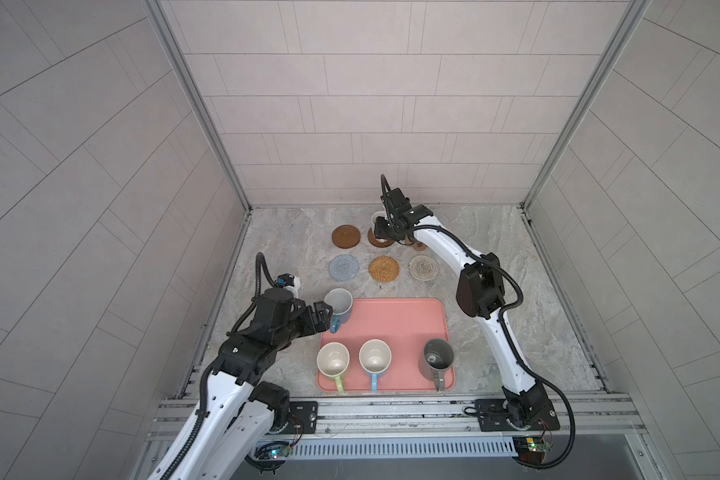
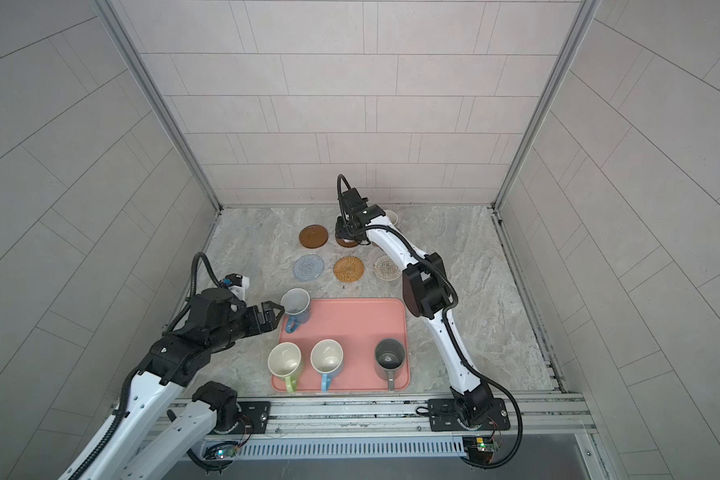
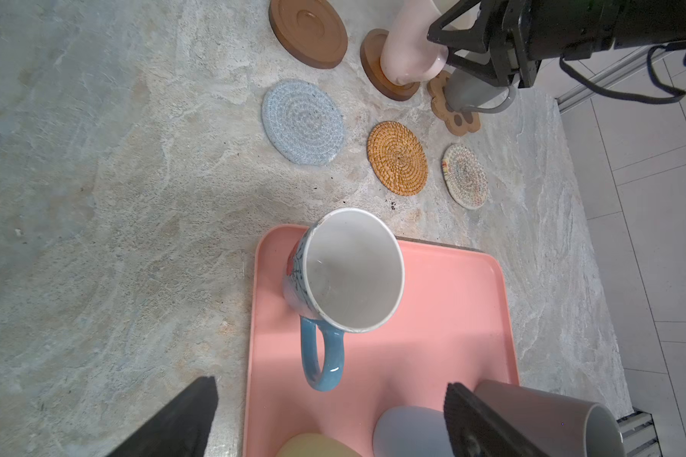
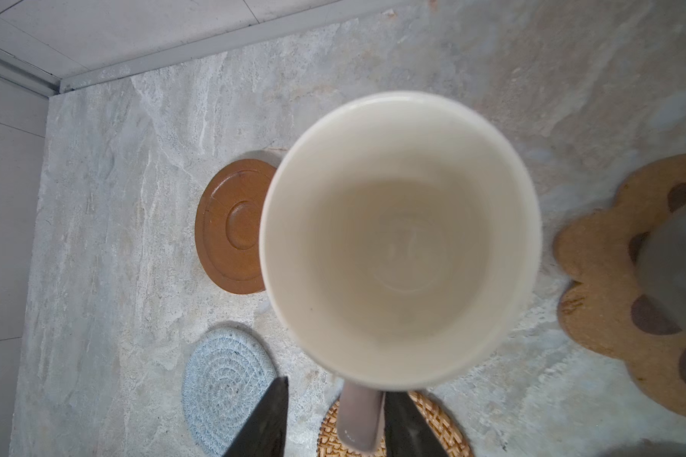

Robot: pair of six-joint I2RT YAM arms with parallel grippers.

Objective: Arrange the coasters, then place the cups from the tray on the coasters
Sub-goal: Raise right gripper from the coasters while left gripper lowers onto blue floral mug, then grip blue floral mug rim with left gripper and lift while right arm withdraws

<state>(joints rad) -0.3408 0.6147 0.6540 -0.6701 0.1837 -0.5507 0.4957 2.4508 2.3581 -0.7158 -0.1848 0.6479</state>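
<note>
At the back row, the pale pink mug stands on a wooden disc coaster. The right gripper straddles its handle; whether it clamps cannot be told. The left gripper is spread wide and empty beside the blue mug on the tray.

Soft, even light is filling both top views, with wall tiles bowing at the edges, far from the tray. A dim shadow is lying on the tabletop just beyond the tray, and a glint is shining on the handle of the blue mug. Well beyond the tray, the right wrist view is looking down into the pale pink mug.
</note>
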